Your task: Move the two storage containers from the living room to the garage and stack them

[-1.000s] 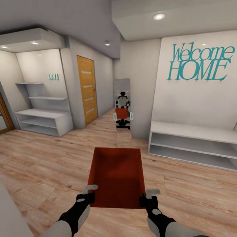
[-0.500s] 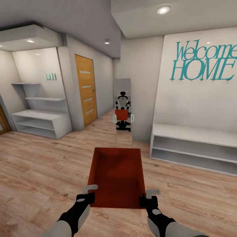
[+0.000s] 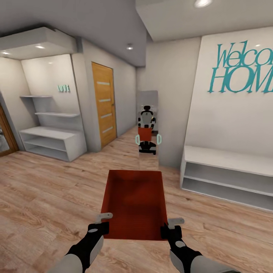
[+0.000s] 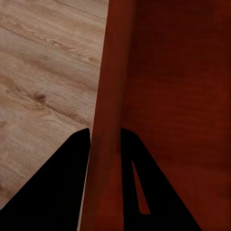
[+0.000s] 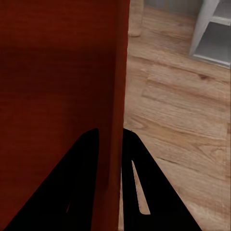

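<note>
**Robot carries a red bin over the wood floor**

The storage container (image 3: 134, 203) is held up between both grippers, in front of the tall mirror (image 3: 148, 125). The left gripper (image 3: 101, 224) pinches its left wall. The right gripper (image 3: 169, 226) pinches its right wall. The wrist views show a finger (image 4: 62, 187) on each side of a wall. The head view shows the mirror and a white shelf (image 3: 227, 176) to its right.

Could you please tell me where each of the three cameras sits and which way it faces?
Head view: high on the robot, facing forward and down a wood-floored hallway; both arms hold the orange-red open-top bin.
Left wrist view: by the left hand, fingers straddling the bin's wall.
Right wrist view: by the right hand, likewise.
All three share the bin and the light wood-plank floor.
</note>
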Available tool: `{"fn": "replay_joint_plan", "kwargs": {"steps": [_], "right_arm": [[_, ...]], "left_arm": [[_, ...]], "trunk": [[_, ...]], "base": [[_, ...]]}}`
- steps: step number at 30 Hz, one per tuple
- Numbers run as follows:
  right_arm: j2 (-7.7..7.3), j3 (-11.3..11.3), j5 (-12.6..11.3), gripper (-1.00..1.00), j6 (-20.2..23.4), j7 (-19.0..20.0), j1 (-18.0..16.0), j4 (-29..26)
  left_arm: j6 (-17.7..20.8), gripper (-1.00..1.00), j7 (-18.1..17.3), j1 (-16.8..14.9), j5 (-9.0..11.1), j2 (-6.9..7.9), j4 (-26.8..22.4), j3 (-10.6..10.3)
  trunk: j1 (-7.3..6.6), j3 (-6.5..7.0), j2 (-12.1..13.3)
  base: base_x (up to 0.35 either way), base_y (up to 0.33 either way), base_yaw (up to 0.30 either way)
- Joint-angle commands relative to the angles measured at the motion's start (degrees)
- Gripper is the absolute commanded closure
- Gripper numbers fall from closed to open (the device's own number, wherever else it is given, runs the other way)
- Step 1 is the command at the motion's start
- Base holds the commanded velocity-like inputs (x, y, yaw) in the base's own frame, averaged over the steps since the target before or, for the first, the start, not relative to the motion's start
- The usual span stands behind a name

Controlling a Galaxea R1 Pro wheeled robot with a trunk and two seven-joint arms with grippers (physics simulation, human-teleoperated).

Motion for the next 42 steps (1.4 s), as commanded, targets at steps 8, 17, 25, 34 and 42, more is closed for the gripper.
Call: {"fn": "replay_joint_plan", "kwargs": {"steps": [8, 17, 25, 34, 42], "right_arm": [[-0.01, -1.2, -0.6, 1.00, -0.4, -0.5, -0.1, -0.1], [-0.01, -1.2, -0.6, 1.00, -0.4, -0.5, -0.1, -0.1], [-0.01, -1.2, -0.6, 1.00, -0.5, -0.5, -0.1, -0.1], [-0.01, -1.2, -0.6, 1.00, -0.4, -0.5, -0.1, -0.1], [0.00, -1.2, -0.6, 1.00, -0.4, -0.5, -0.1, -0.1]], "left_arm": [[0.4, 1.00, 0.3, 0.0, 0.4, -0.03, 0.0, 0.6], [0.4, 1.00, 0.3, 0.0, 0.4, -0.03, 0.0, 0.6], [0.4, 1.00, 0.3, 0.0, 0.4, -0.03, 0.0, 0.6], [0.4, 1.00, 0.3, 0.0, 0.4, -0.03, 0.0, 0.6], [0.4, 1.00, 0.3, 0.0, 0.4, -0.03, 0.0, 0.6]], "trunk": [[0.03, 0.16, 0.0], [0.03, 0.41, 0.0], [0.03, 0.53, 0.0], [0.03, 0.53, 0.0], [0.03, 0.53, 0.0]], "base": [[0.322, 0.000, 0.225], [0.322, 0.000, 0.225], [0.322, 0.000, 0.112], [0.322, 0.000, 0.005], [0.322, 0.000, 0.000]]}}
